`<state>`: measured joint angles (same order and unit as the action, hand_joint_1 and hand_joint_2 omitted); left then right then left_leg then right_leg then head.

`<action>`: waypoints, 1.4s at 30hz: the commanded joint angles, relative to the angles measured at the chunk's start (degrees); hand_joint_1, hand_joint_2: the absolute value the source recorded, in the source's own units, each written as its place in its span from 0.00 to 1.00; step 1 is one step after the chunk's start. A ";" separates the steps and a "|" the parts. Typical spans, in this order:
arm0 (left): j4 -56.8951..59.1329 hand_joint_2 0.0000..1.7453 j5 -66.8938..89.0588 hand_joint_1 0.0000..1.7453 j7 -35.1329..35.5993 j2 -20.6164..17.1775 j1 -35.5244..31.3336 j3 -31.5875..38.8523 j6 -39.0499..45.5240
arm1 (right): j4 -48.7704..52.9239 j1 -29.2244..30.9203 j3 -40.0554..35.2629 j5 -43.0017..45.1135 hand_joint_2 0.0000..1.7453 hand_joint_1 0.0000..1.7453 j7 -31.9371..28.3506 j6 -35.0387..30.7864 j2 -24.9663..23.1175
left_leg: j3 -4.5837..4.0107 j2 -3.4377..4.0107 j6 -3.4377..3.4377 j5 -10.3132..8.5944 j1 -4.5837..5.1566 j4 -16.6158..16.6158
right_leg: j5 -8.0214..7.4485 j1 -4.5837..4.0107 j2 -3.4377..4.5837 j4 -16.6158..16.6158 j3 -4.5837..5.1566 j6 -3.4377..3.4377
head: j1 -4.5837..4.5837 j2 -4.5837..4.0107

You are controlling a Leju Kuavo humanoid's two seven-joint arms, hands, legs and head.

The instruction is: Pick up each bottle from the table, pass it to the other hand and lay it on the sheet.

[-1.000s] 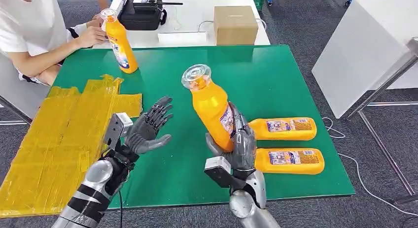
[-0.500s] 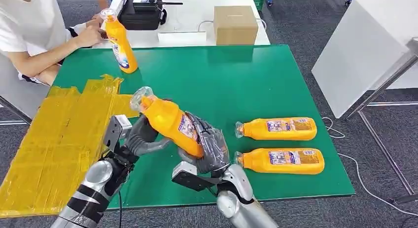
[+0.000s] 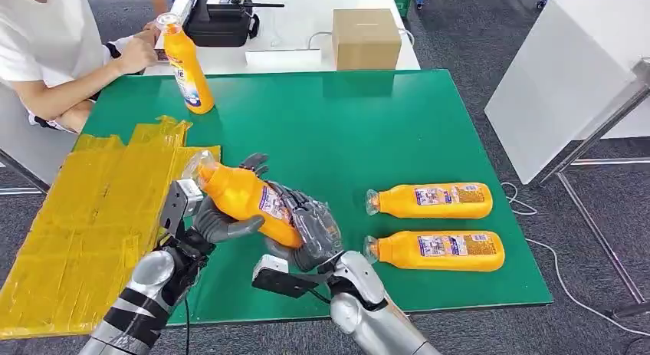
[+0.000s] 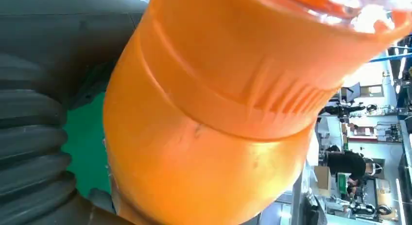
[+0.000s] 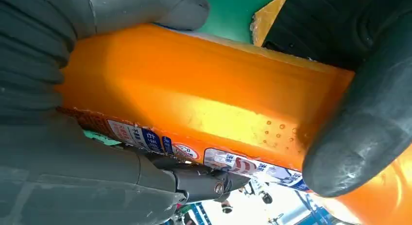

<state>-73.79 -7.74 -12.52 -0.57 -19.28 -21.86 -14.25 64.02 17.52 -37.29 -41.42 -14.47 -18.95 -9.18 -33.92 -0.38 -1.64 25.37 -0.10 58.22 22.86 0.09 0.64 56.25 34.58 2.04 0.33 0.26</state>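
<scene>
My right hand (image 3: 316, 231) grips an orange bottle (image 3: 245, 200) by its lower body, tilted with its clear cap toward the yellow sheet (image 3: 92, 209). The bottle's upper half lies across my left hand (image 3: 217, 221), thumb below it and fingers still stretched out past it. The left wrist view has the bottle (image 4: 218, 128) pressed close to the palm (image 4: 34, 152). In the right wrist view, dark fingers (image 5: 43, 50) wrap the bottle (image 5: 194, 103). Two more orange bottles (image 3: 433, 201) (image 3: 441, 250) lie on the green table (image 3: 345, 125) at the right. Another bottle (image 3: 186, 64) stands upright at the far left.
A person (image 3: 46, 48) sits at the far left corner with a hand near the upright bottle. Behind the green table are a cardboard box (image 3: 366, 37) and a black device (image 3: 222, 21). A white table (image 3: 567, 71) stands to the right.
My right hand has swung the bottle from upright to tilted and carried it left into my left palm. The left hand stayed in place.
</scene>
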 commanded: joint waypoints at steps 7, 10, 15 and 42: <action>4.32 1.00 -1.84 0.00 -0.65 0.52 -3.35 -0.10 -1.78 | -6.85 2.80 -7.52 -1.74 1.00 1.00 0.38 2.21 0.49 | 0.18 -0.01 0.07 0.04 -0.05 -0.05 | 0.05 -0.05 -0.07 -0.06 -0.20 -0.03 | 0.00 0.00; 2.85 1.00 -5.05 1.00 -2.48 2.55 -2.13 2.79 -0.88 | -7.24 2.90 -8.39 -1.93 1.00 1.00 0.05 2.87 0.55 | 0.13 -0.04 0.06 0.03 -0.04 -0.04 | 0.05 -0.05 -0.10 -0.06 -0.16 -0.02 | 0.00 0.00; 2.27 1.00 -6.64 1.00 -2.27 3.21 -1.36 4.06 0.26 | -7.37 2.74 -8.25 -1.90 1.00 1.00 0.20 2.04 0.42 | 0.23 -0.07 0.07 0.07 -0.06 -0.06 | 0.10 -0.07 -0.17 -0.09 -0.26 -0.02 | -0.02 0.00; 1.74 1.00 8.29 1.00 -5.94 1.65 -2.28 3.97 15.83 | 10.71 -4.39 -2.40 4.58 1.00 0.00 -3.44 -5.06 3.64 | 0.14 -0.14 0.08 0.09 -0.05 0.01 | 0.13 -0.06 -0.24 -0.01 -0.19 -0.02 | 0.00 0.00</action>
<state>-73.11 -12.58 -15.87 2.01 -17.42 -18.40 -10.40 62.69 17.93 -40.81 -40.85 -15.76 -22.62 -9.35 -33.94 -0.34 -1.64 25.37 -0.09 58.22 22.86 0.09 0.65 56.25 34.62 2.04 0.33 0.26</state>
